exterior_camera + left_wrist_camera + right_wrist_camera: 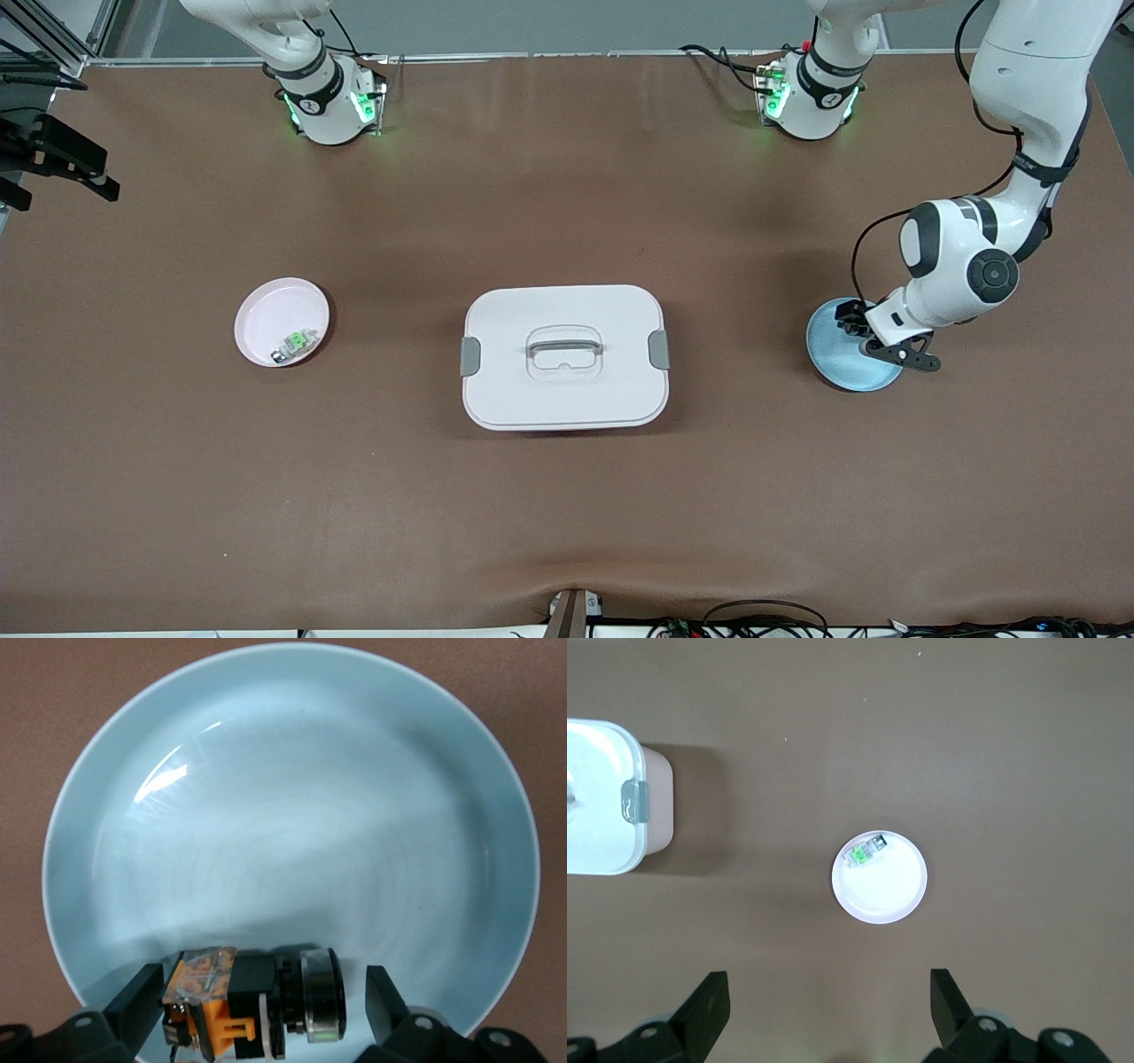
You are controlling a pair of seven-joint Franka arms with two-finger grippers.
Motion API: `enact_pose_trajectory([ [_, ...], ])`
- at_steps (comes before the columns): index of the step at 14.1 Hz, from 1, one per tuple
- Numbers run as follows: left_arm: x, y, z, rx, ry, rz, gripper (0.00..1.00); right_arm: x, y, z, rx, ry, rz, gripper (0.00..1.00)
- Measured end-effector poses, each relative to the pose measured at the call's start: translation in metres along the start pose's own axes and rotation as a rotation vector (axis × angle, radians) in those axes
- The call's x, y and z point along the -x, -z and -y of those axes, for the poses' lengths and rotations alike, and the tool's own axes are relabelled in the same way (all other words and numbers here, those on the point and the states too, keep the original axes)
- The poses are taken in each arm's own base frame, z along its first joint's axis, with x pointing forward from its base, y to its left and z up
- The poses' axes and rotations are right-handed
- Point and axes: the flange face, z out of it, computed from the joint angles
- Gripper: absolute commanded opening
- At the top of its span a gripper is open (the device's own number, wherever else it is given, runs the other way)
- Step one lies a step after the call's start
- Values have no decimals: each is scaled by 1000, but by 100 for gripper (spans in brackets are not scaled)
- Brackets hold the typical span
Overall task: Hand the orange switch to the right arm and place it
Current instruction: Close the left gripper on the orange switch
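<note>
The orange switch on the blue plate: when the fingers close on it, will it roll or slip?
The orange switch looks rigid and probably light. Its round black end could let it roll on the glossy blue plate, but its boxy orange body likely resists. The open left tool straddles it.

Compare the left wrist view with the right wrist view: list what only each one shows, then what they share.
Only the left wrist view: the orange switch lying in the blue plate, between the open left pincer fingers, not yet gripped.

Only the right wrist view: the pink plate holding the green-and-silver part, the lidded white box, and the open right pincer high over the table.

Both: the brown table.
</note>
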Motion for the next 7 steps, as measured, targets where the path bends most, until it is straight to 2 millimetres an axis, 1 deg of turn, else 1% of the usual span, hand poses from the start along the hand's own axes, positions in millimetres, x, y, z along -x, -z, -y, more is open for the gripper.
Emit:
enact_pose_trajectory([
  [2,1,-2,0,-1,0,-3,100,0,1,1,0,1,-5,100],
  [3,2,-2,0,-1,0,-2,96,-1,1,2,0,4,-5,100],
  [5,2,-3,-1,0,1,-1,82,-1,1,1,1,0,-5,100],
  [6,3,-3,-1,0,1,0,72,0,1,-1,1,-5,-6,100],
  [7,3,-4,-1,0,1,0,60,0,1,-2,1,-9,-6,100],
])
